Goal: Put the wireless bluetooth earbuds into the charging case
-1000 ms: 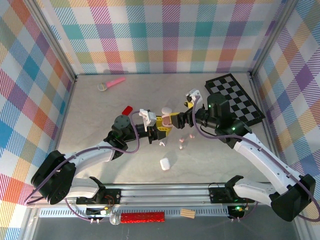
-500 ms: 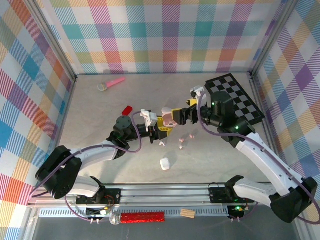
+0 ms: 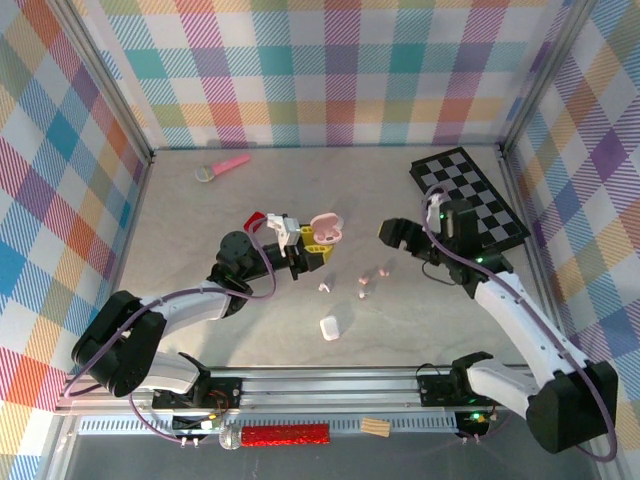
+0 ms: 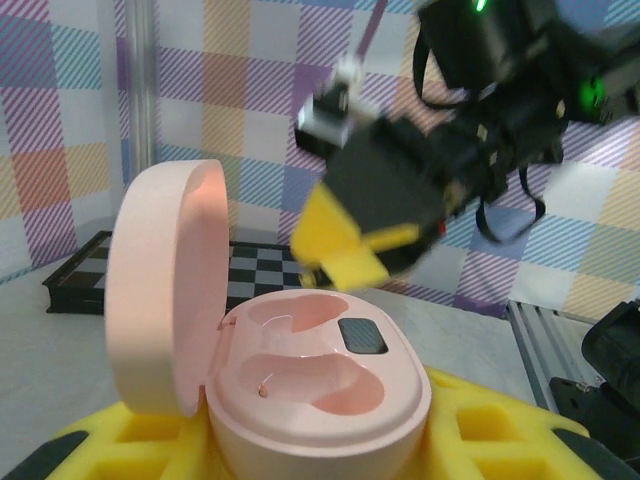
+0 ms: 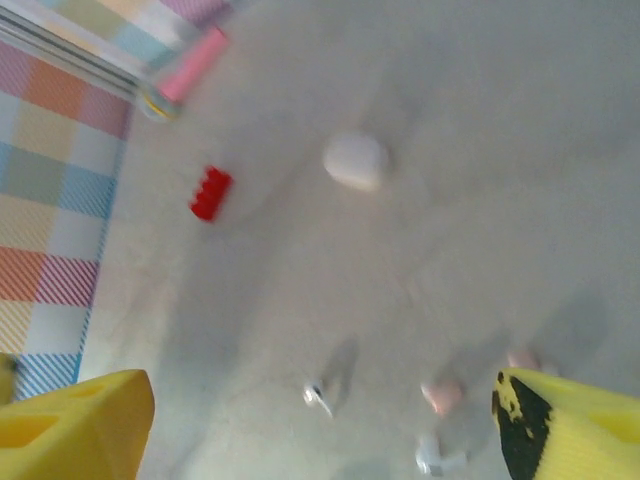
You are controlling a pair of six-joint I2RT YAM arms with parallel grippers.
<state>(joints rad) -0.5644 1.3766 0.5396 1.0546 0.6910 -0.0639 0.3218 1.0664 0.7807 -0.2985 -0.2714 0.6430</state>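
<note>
My left gripper (image 3: pixel 312 243) is shut on the pink charging case (image 3: pixel 325 227), holding it above the table. In the left wrist view the case (image 4: pixel 320 390) sits between my yellow pads (image 4: pixel 500 440) with its lid (image 4: pixel 165 290) standing open on the left. Both wells are empty. My right gripper (image 3: pixel 395 236) hangs open to the right of the case, holding nothing. On the table below lie a white earbud (image 3: pixel 323 287), two pink earbuds (image 3: pixel 383 271) and another white one (image 3: pixel 363 294). In the right wrist view a white earbud (image 5: pixel 320 397) and a pink earbud (image 5: pixel 442 395) lie between my open fingers (image 5: pixel 570 430).
A shut white case (image 3: pixel 330 327) lies nearer the front. A red brick (image 3: pixel 254 218) sits behind the left gripper, and a pink-handled tool (image 3: pixel 225 165) lies at the back left. A checkered board (image 3: pixel 470 200) covers the back right, beside the right arm.
My right gripper has left the pink case and drawn back to the right. The left gripper has carried the case a little left and back, and its lid now shows open.
</note>
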